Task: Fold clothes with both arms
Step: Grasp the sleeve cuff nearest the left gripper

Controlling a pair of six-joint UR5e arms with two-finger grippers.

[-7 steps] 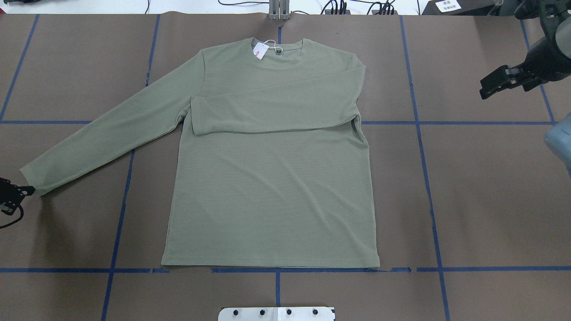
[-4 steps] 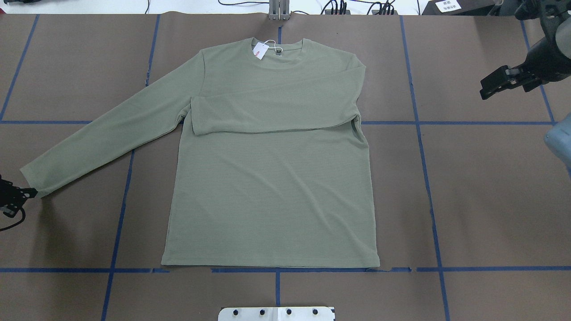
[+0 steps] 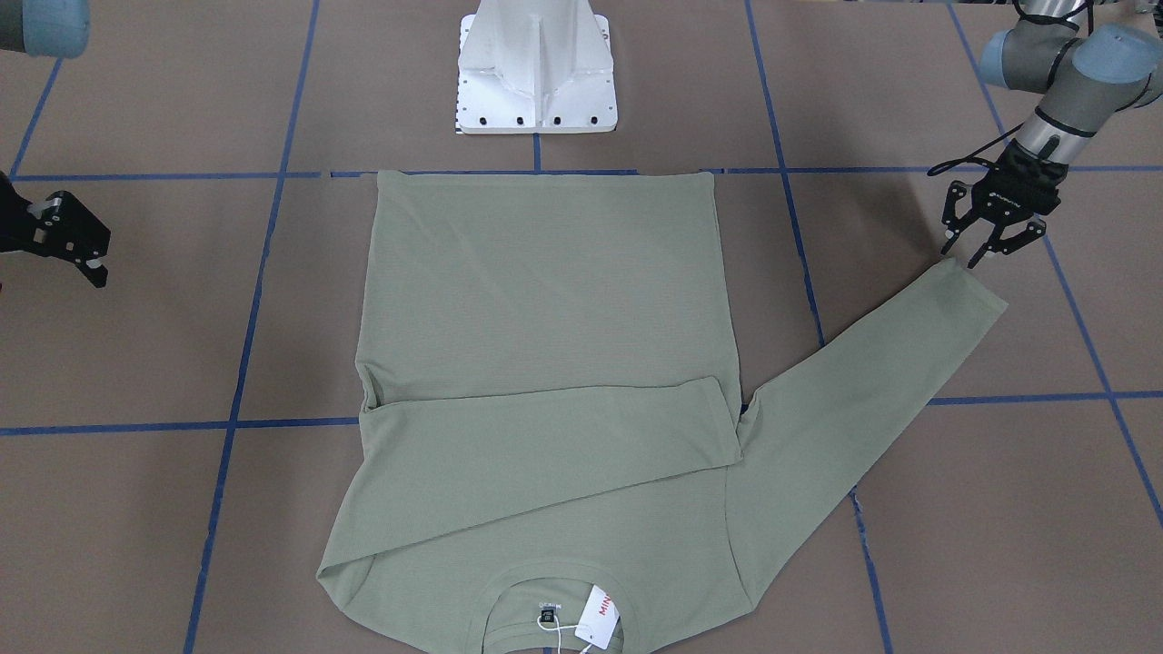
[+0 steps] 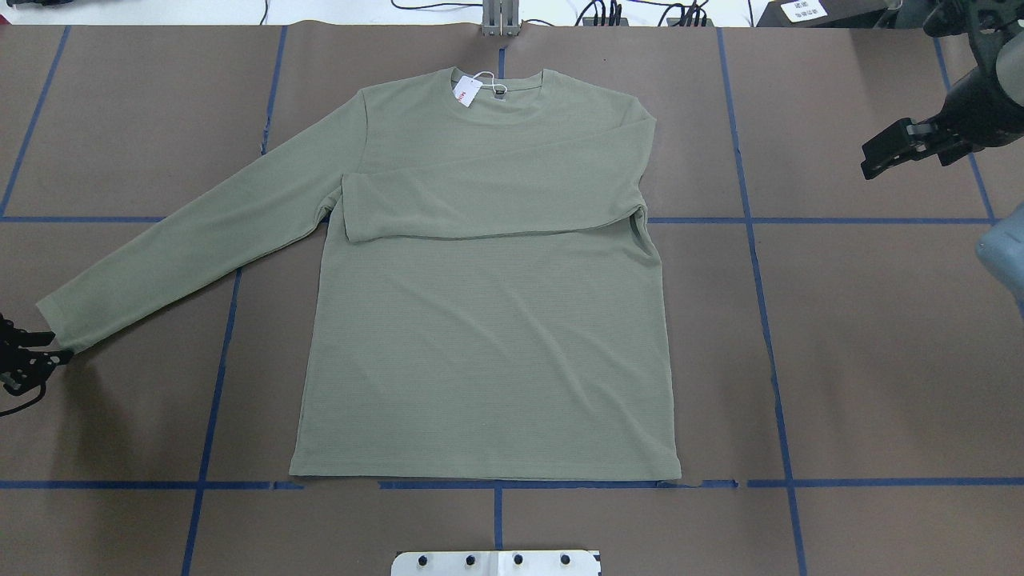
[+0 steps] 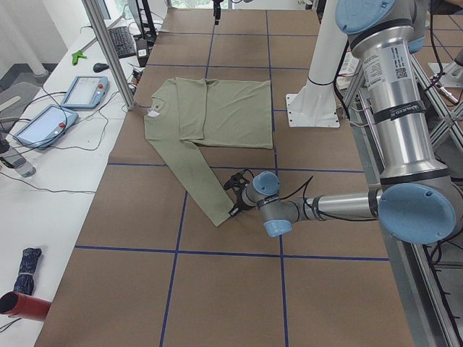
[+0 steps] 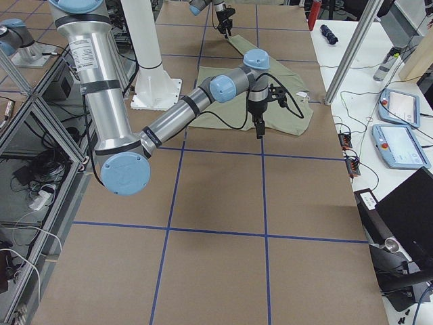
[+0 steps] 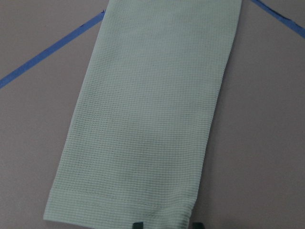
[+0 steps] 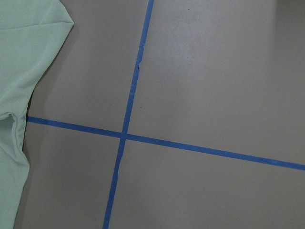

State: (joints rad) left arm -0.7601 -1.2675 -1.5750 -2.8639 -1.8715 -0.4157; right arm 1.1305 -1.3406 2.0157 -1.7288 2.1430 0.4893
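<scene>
Spread flat across the middle of the brown, matte, blue-taped bench (image 4: pixel 880 360): a sage-green shirt (image 4: pixel 488 344), collar at 12 o'clock in the overhead view, hem at 6. Judged to be in the sleeve-folding step, roughly a third of the way through: one long sleeve (image 4: pixel 488 204) already laid across the chest as a flat band, the other sleeve (image 4: pixel 184 248) stretched out toward 8 o'clock, body not yet folded. Calls next for closing on the outstretched cuff, lifting it clear and carrying it over toward 3 o'clock onto the first band, without dragging the body askew.

Soft, fine waffle-textured knit, thin and limp. Likely to sag from a single pinch, so worth a firm bite on the stitched cuff hem. Smooth, papery-looking bench surface, probably low in grip.

Left end effector (image 3: pixel 963 247) at the 8 o'clock tip of that sleeve, low over the bench, black fingers spread apart, tips just at the edge of the cuff (image 7: pixel 119 210), gripping nothing yet. Right end effector (image 4: pixel 868 160) out at 2 o'clock, well apart from the cloth, fingers apart by the look of the front view, empty.

Smallest: a white-and-red hang tag (image 4: pixel 466 90) at the round neck, 12 o'clock.
</scene>
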